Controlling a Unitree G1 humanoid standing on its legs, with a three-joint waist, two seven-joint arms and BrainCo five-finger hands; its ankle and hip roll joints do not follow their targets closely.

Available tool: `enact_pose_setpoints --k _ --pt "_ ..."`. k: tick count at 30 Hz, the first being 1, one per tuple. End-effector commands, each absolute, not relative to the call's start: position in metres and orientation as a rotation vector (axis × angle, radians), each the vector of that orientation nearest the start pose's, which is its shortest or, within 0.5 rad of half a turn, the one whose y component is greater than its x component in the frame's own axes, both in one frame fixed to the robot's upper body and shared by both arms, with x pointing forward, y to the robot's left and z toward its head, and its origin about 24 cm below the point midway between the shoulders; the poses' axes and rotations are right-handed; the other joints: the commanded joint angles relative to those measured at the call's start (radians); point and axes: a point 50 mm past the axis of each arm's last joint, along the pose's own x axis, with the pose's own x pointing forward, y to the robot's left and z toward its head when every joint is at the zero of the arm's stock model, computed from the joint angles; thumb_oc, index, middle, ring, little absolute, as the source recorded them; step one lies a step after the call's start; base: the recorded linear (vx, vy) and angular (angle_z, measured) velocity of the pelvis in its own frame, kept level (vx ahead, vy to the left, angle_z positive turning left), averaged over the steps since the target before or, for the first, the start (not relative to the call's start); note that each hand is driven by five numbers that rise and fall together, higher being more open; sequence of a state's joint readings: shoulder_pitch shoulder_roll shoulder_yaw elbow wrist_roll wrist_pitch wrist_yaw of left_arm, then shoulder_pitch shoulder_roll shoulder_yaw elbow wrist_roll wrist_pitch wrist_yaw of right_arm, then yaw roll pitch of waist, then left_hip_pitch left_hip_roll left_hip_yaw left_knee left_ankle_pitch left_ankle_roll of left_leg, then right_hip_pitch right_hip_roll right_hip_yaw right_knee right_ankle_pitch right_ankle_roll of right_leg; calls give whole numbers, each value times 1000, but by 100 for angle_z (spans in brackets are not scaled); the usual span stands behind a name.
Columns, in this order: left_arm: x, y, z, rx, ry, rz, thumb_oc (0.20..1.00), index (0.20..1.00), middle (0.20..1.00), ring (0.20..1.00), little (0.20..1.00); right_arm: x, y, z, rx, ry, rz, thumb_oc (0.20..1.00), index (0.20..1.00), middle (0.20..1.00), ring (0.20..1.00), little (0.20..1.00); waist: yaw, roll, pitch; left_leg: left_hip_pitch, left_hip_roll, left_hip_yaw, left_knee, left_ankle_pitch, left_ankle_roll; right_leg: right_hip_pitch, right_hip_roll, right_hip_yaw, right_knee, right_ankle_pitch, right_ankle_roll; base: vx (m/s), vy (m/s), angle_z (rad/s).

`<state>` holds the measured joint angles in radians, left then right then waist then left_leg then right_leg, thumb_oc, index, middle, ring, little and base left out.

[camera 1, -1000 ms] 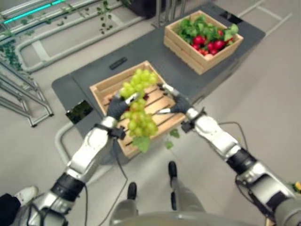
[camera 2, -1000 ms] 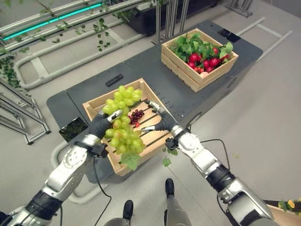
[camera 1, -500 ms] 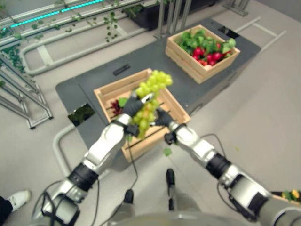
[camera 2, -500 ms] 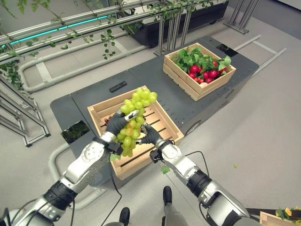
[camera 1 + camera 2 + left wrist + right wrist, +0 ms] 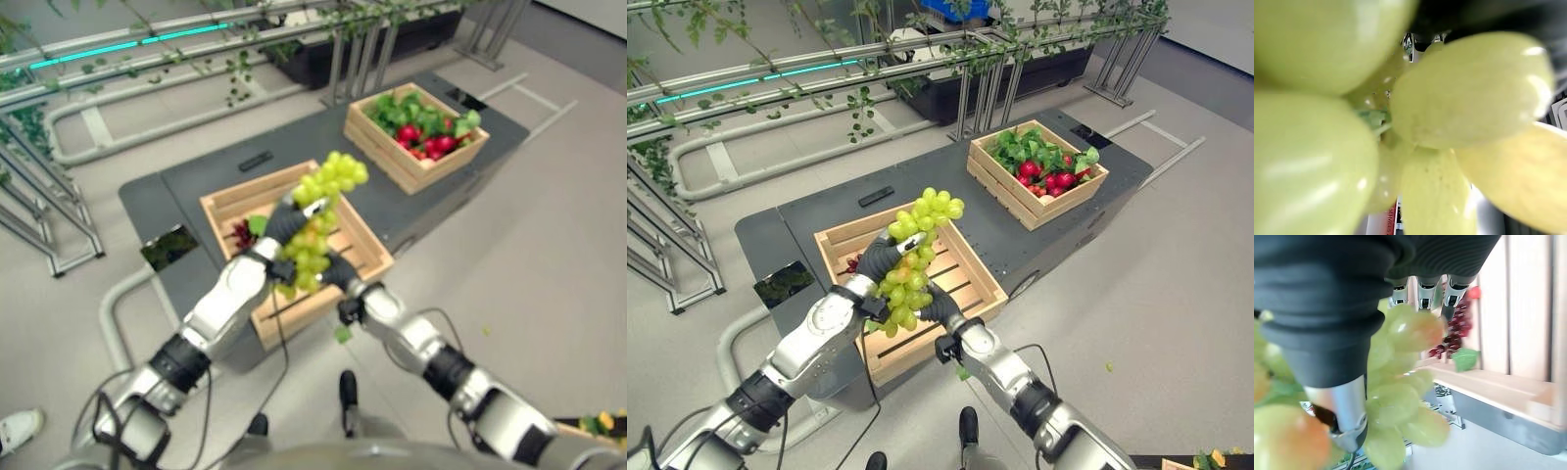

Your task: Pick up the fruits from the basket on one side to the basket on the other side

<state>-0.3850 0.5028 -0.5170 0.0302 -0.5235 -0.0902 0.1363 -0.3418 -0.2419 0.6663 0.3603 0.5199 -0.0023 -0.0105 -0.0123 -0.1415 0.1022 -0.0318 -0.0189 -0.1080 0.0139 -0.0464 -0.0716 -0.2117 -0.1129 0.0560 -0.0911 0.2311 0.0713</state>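
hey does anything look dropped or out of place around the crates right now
One thing stands out: a loose green leaf shows below the near crate, past its front edge, apart from the fruit. The green grape bunch is held in the left hand. The far crate looks tidy.

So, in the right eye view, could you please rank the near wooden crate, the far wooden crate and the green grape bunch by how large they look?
1. Near wooden crate
2. Far wooden crate
3. Green grape bunch, raised nearer the camera in the left hand, so it looks larger than it is.

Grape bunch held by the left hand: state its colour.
The grape bunch is light green, clearest in the right eye view.
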Motion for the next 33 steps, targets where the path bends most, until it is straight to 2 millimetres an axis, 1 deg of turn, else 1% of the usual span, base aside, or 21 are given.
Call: enact_pose_setpoints --k 1,2,4,5,8,9,11,15,16,17,20,25,28,30,31,32,33 --pt "308 116 152 35 -379 -364 200 200 200 200 200 289 -64 57 18 11 552 1000 1000 1000 1000 1000 -6 46 -14 -44 -52 -35 -78 3 74 58 35 6 5 -131 75 0 0 0" --pt "307 125 148 33 -366 -332 200 200 200 200 200 289 -72 60 0 -13 528 1000 1000 1000 1000 1000 -8 46 -17 -44 -51 -35 -78 2 74 58 35 6 5 -132 75 20 0 -4" --pt "304 137 143 36 -351 -295 200 200 200 200 200 288 -83 62 -30 -35 497 1000 1000 1000 1000 1000 -10 46 -22 -43 -49 -34 -77 0 73 59 36 7 4 -134 75 20 -8 -5" --pt "302 144 140 35 -340 -274 200 200 200 200 200 288 -92 67 -45 -57 477 1000 1000 1000 1000 1000 -11 45 -25 -43 -47 -32 -77 0 72 60 37 6 4 -136 75 18 -12 -4" --pt "299 158 135 43 -327 -235 200 200 200 200 200 288 -107 71 -63 -77 456 1000 1000 1000 1000 1000 -13 41 -33 -40 -46 -33 -78 -2 71 62 40 8 4 -140 74 6 -4 -1" --pt "298 158 135 42 -326 -235 200 200 200 200 200 287 -107 71 -63 -76 456 1000 1000 1000 1000 1000 -14 41 -33 -40 -46 -33 -78 -2 71 62 40 8 4 -140 74 0 0 0" --pt "296 167 132 57 -316 -211 200 200 200 200 200 286 -123 74 -60 -81 430 1000 1000 1000 1000 1000 -16 34 -38 -38 -43 -35 -79 -3 69 66 41 6 4 -143 73 0 0 0" --pt "292 180 128 64 -301 -182 200 200 200 200 200 283 -143 77 -52 -83 416 1000 1000 1000 1000 1000 -16 24 -45 -35 -39 -36 -82 -3 66 67 42 4 4 -142 73 0 0 0" --pt "292 180 128 64 -301 -183 200 200 200 200 200 283 -144 77 -53 -82 417 1000 1000 1000 1000 1000 -16 25 -46 -35 -39 -36 -82 -3 66 67 42 4 4 -142 73 0 0 0" --pt "290 181 127 67 -298 -191 200 200 200 200 200 280 -149 78 -52 -79 423 1000 1000 1000 1000 1000 -18 20 -48 -35 -39 -38 -84 -3 66 67 43 5 4 -143 73 0 0 0" --pt "289 183 126 80 -292 -199 200 200 200 200 200 277 -156 78 -39 -70 435 1000 1000 1000 1000 1000 -20 15 -50 -37 -38 -41 -84 -3 66 64 44 5 4 -142 73 0 0 0" --pt "289 179 126 80 -291 -216 200 200 200 200 200 274 -158 78 -14 -61 449 1000 1000 1000 1000 1000 -24 10 -53 -39 -39 -41 -85 -3 67 63 45 10 4 -142 73 0 0 0" --pt "291 173 125 73 -290 -234 200 200 200 200 200 276 -154 75 11 -48 456 1000 1000 1000 1000 1000 -25 8 -55 -37 -39 -39 -84 -3 68 64 46 14 4 -141 73 0 0 0" --pt "295 163 126 66 -291 -266 200 200 200 200 200 279 -142 67 35 -4 500 1000 1000 1000 1000 1000 -22 6 -57 -36 -40 -39 -84 -3 69 65 46 16 4 -140 73 0 0 0" --pt "298 151 128 60 -293 -315 200 200 200 200 200 282 -126 61 83 47 587 1000 1000 1000 1000 1000 -18 2 -58 -35 -41 -41 -82 -4 68 66 46 15 4 -141 71 0 0 0" --pt "299 151 128 60 -294 -315 200 200 200 200 200 282 -126 61 83 46 588 1000 1000 1000 1000 1000 -19 2 -57 -35 -41 -41 -82 -4 68 67 46 15 4 -141 71 0 0 0" --pt "300 143 129 58 -296 -341 200 200 200 200 200 285 -120 61 87 57 615 1000 1000 1000 1000 1000 -17 1 -58 -34 -41 -42 -82 -5 68 68 46 15 4 -142 71 0 0 0"
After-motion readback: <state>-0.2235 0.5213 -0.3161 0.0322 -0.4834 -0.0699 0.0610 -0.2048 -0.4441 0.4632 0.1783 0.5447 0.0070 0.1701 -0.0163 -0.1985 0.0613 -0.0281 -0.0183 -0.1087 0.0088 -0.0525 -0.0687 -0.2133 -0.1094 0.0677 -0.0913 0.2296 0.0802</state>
